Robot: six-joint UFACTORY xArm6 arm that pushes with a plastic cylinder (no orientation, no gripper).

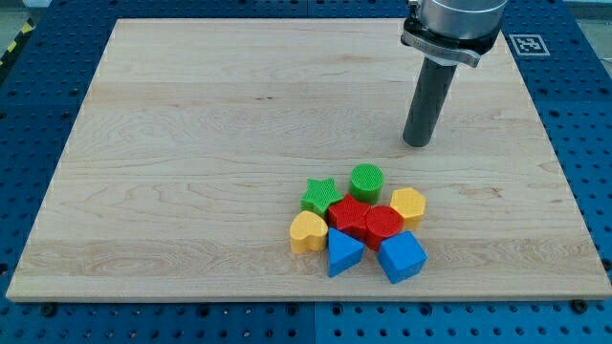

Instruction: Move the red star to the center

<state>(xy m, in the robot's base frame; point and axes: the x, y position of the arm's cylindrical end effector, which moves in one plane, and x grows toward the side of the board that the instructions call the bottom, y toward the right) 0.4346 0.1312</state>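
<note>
The red star (349,217) lies in a tight cluster of blocks at the view's lower middle, right of the board's centre. It touches the red cylinder (384,225) on its right, the green star (318,195) at its upper left and the blue triangle (344,252) below. My tip (417,143) rests on the board above and to the right of the cluster, apart from every block, nearest the green cylinder (366,181).
A yellow heart (308,232) sits at the cluster's left, a yellow hexagon (408,205) at its right and a blue cube (402,256) at its lower right. The wooden board (191,143) lies on a blue perforated table.
</note>
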